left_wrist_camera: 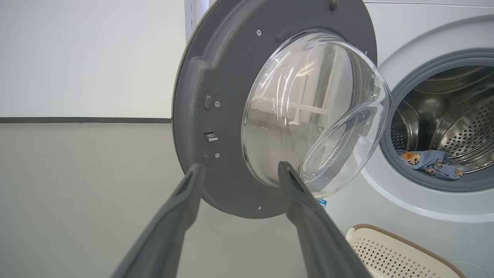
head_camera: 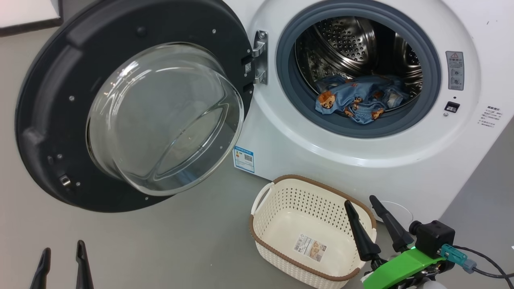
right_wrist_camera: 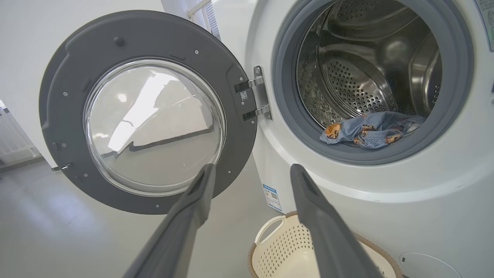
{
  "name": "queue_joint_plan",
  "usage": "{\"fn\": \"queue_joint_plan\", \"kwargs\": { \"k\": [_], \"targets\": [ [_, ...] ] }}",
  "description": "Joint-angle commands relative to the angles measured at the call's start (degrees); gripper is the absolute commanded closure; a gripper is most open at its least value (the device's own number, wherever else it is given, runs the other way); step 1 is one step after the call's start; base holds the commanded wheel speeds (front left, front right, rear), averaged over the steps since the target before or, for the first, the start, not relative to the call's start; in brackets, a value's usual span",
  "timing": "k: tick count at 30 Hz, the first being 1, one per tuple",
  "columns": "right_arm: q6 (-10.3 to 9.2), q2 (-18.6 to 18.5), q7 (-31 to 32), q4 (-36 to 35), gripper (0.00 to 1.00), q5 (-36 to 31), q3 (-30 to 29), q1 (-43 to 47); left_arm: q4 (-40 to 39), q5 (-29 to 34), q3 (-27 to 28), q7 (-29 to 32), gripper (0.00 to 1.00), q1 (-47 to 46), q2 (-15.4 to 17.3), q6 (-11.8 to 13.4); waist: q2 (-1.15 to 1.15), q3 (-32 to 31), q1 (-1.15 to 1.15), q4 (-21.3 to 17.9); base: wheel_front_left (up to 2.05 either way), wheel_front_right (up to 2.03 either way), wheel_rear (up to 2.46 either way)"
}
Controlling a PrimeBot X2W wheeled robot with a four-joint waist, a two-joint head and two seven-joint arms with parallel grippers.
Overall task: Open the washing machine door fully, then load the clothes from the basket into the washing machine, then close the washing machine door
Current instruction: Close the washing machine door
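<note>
Loading looks done: the washing machine has its washing machine door swung wide so the mouth of the drum is clear, and the basket on the floor below sits empty. The clothes lie heaped at the drum's front lip, while the left gripper and right gripper both spread wide, holding nothing, likely free to push the door shut.

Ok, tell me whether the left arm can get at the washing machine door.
Probably yes: the left gripper, open, points at the washing machine door, and nothing stands between them.
</note>
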Motion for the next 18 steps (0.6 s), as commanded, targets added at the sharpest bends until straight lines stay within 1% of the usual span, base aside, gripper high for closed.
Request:
{"fn": "queue_joint_plan", "kwargs": {
  "k": [1, 18],
  "targets": [
    [0.09, -0.2, -0.3, -1.2, 0.00, 0.5, 1.5, -0.8, -1.6, 0.1, 1.7, -0.3, 0.00, -1.9, 1.2, 0.5, 0.00, 0.0, 0.00, 0.1, 0.00, 0.00, 0.00],
    [0.09, -0.8, -0.3, -1.0, 0.00, 0.9, 2.0, -0.9, -1.8, -0.7, 1.2, -0.2, 0.00, -1.5, 1.4, 0.9, 0.00, 0.2, 0.00, -0.4, 0.00, 0.00, 0.00]
  ]
}}
